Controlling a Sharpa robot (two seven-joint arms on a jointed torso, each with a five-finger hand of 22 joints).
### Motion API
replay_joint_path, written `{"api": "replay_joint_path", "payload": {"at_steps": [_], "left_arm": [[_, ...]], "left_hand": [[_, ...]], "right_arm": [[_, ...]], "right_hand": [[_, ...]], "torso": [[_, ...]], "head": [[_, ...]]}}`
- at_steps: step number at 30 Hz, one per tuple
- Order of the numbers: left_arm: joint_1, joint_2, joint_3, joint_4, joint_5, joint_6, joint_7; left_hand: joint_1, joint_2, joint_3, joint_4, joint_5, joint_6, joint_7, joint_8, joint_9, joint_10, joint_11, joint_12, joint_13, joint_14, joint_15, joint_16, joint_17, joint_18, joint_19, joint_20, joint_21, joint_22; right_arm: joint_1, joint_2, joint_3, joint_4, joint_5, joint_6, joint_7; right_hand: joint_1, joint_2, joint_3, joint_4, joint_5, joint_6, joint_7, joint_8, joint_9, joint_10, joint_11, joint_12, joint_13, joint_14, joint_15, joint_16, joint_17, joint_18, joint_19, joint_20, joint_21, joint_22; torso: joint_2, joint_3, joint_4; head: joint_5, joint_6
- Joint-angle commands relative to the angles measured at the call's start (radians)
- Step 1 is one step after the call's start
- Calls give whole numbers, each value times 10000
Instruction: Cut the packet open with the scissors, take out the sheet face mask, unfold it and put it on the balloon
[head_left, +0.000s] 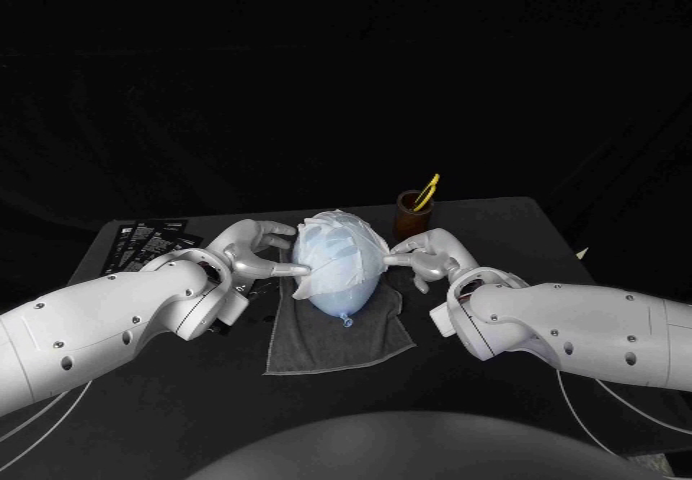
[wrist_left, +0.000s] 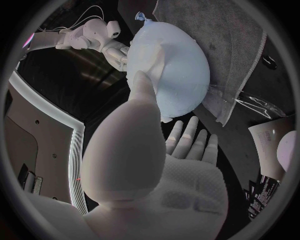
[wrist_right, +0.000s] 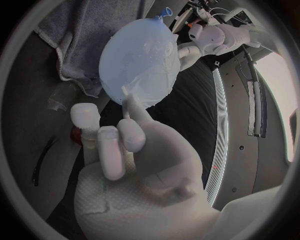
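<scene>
The 2 arms are thick, rounded shells of glossy white, the left arm (head_left: 101, 320) and the right arm (head_left: 591, 325) built alike. Small dark round screw holes (head_left: 623, 340) dot each shell, well back from the balloon (head_left: 339, 268). Toward the balloon each shell ends in a bulbous white wrist housing (head_left: 483, 310). Nearest the balloon, the left hand (head_left: 260, 250) and the right hand (head_left: 426, 255) are silver-grey, with slim fingers (wrist_left: 187, 137) ending in pale rounded tips. A fine mesh-like texture (wrist_left: 194, 192) covers the white base of the hand. Thin pale cables (head_left: 36, 410) run under both arms, far from the balloon.
</scene>
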Motion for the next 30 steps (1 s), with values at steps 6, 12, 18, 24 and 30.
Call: {"api": "replay_joint_path", "payload": {"at_steps": [6, 12, 18, 24, 30], "left_arm": [[13, 57, 10, -35, 49, -9, -24], [8, 164, 4, -137, 48, -12, -59], [5, 224, 0, -192, 48, -39, -92], [4, 252, -2, -226, 48, -60, -172], [4, 275, -3, -256, 48, -62, -252]], "left_hand": [[-74, 0, -33, -8, 37, 74, 1408, 34, 9, 54, 0, 50, -13, -94, -8, -27, -11, 124, -66, 2, -7, -9], [-76, -1, -26, -8, 37, 72, 1409, 35, 9, 52, 1, 50, -14, -108, -7, -31, -15, 125, -62, 3, -6, -8], [-76, -1, -26, -8, 37, 72, 1409, 35, 9, 52, 1, 50, -14, -108, -7, -31, -15, 125, -62, 3, -6, -8], [-76, -1, -26, -8, 37, 72, 1409, 35, 9, 52, 1, 50, -14, -108, -7, -31, -15, 125, -62, 3, -6, -8], [-89, -5, -31, -8, 37, 62, 1411, 33, 7, 44, 5, 50, -17, -132, -4, -39, -20, 125, -53, 4, -4, -6]], "right_arm": [[-9, -183, 4, 97, -266, 11, -225], [-9, -270, 4, 147, -325, 128, -317], [-9, -320, 4, 132, -517, 364, -548], [-9, -334, 3, 51, -892, 712, -945], [-9, -316, 3, -80, -1231, 875, -1162]], "right_hand": [[207, 106, 173, -46, 31, 250, -181, 153, 294, 1705, -692, 1934, 8207, 1365, -611, 35, 2633, 140, 41, -44, 77, 29], [196, 92, 201, -45, 31, 264, -186, 161, 304, 1705, -696, 1934, 8207, 1365, -615, 35, 2633, 139, 41, -47, 81, 35], [193, 88, 211, -45, 31, 269, -189, 164, 308, 1705, -698, 1934, 8207, 1365, -616, 35, 2633, 139, 41, -48, 82, 38], [187, 83, 229, -45, 30, 275, -191, 168, 313, 1705, -701, 1934, 8207, 1365, -618, 35, 2633, 141, 33, -50, 76, 31], [180, 75, 248, -45, 30, 281, -195, 172, 320, 1705, -704, 1934, 8207, 1365, -619, 35, 2633, 138, 43, -52, 90, 49]], "torso": [[6, 4, 6], [12, -7, 0], [3, -12, 12], [-2, -4, 12], [2, 2, 12]], "head": [[-30, 0], [-53, 0], [-62, 0], [-58, 0], [-63, 0]]}}
